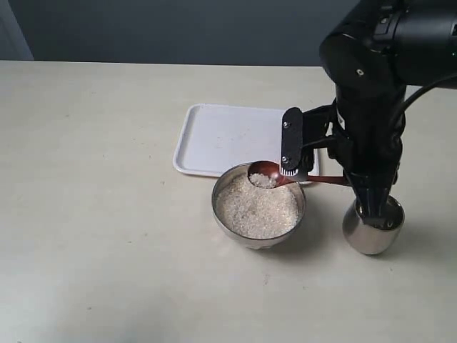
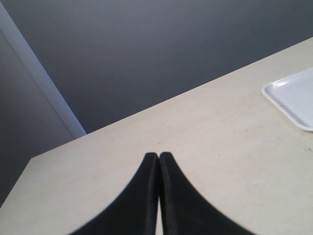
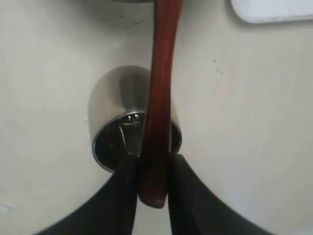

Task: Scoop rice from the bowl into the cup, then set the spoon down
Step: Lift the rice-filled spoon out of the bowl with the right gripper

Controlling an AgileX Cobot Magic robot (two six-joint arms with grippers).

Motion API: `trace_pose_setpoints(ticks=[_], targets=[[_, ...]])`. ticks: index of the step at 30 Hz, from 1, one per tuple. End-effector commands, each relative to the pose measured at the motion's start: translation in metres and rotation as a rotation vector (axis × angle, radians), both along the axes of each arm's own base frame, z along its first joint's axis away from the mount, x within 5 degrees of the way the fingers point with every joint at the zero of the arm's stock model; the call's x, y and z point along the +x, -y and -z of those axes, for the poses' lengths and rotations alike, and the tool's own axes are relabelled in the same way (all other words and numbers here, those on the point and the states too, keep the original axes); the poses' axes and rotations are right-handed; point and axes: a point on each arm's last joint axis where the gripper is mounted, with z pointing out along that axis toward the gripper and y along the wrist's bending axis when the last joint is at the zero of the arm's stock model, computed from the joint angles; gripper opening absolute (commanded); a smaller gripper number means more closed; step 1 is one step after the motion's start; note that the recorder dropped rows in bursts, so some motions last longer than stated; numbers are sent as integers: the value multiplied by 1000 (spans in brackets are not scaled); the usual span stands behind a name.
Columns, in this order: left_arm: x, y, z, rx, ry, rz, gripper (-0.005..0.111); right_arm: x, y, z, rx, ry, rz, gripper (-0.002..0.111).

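Observation:
The steel bowl (image 1: 223,191) sits mid-table, filled with white rice (image 1: 257,211). A reddish-brown wooden spoon (image 1: 265,174) hovers over the bowl's far rim with a small heap of rice in it. Its handle (image 3: 160,98) runs back into my right gripper (image 3: 152,164), which is shut on the handle's end, directly above the steel cup (image 1: 373,227). In the right wrist view the cup (image 3: 110,120) shows behind the handle, its inside dark. My left gripper (image 2: 158,155) is shut on nothing, above bare table, and does not show in the exterior view.
A white tray (image 1: 221,136) lies flat just behind the bowl; its corner (image 2: 293,100) shows in the left wrist view. The right arm (image 1: 371,107) rises over the cup. The table's far edge meets a dark wall.

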Motion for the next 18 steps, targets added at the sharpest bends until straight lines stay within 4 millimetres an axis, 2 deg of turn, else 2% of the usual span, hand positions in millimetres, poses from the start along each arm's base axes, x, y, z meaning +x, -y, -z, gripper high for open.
trace_pose_setpoints(ticks=[1,12,18], targets=[[-1,0,-2,-10,14,2,0,-1,0,-3,27,-13,5,-1],[-1,0,-2,-10,14,2,0,-1,1,-2,57,-42,38,-1],[-1,0,-2,-10,14,2,0,14,23,-3,98,-63,160,-1]])
